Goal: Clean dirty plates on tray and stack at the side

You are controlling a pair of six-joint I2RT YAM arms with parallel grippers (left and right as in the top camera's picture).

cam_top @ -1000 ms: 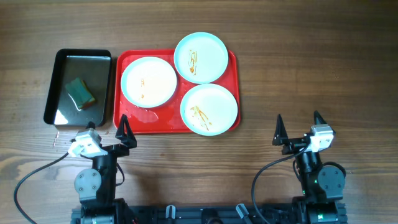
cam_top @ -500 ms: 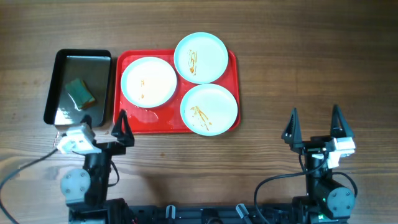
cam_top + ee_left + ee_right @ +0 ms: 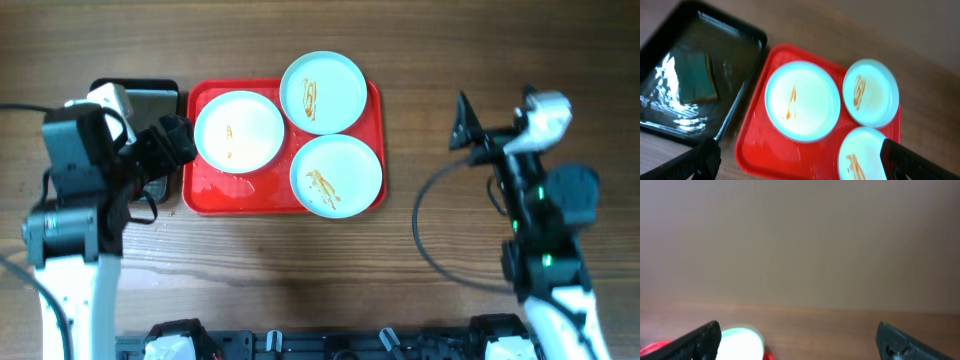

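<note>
Your left gripper [image 3: 797, 150] hangs with its jaws spread wide and nothing between them, above the seam where the black pan [image 3: 670, 127] meets the tray [image 3: 752, 150]. From there the nearest plate [image 3: 802, 101], faintly streaked orange, lies just to its right. The green sponge [image 3: 696, 82] sits in the pan to its left. A back plate [image 3: 323, 92] and a front plate [image 3: 336, 175], both streaked, fill the tray's right half. The tray's long axis runs left to right. Your right gripper [image 3: 497, 112], likewise spread and empty, hovers over the wooden table [image 3: 450, 250] well apart from the tray, so I'd judge the left arm nearer to both sponge and first plate.
</note>
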